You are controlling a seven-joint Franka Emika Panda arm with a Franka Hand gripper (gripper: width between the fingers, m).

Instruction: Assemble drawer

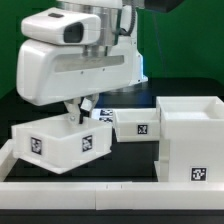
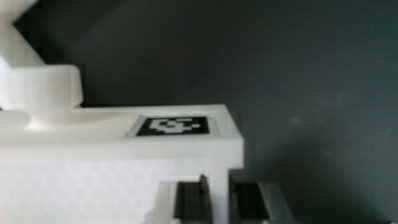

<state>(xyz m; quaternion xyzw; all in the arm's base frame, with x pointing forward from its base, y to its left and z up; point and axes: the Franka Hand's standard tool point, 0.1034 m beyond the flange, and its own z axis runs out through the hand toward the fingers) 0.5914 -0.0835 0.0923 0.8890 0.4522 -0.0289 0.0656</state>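
Note:
The drawer is in three white parts. The large housing (image 1: 190,140) stands at the exterior view's right. One small tray (image 1: 135,126) lies just beside its open side, tag facing front. The other tray (image 1: 55,142) sits at the exterior view's left and looks slightly tilted. My gripper (image 1: 85,108) comes down on this tray's rear right corner. In the wrist view the tray (image 2: 107,165) shows its round knob (image 2: 45,95) and a tag (image 2: 178,126). My gripper (image 2: 222,200) is shut on the tray's thin wall, with one dark finger (image 2: 187,200) on each side.
A low white rail (image 1: 100,190) runs along the table's front edge, and another (image 1: 5,160) along the exterior view's left. The table surface is dark. The bulky white arm body (image 1: 75,60) hangs over the left tray and hides what is behind it.

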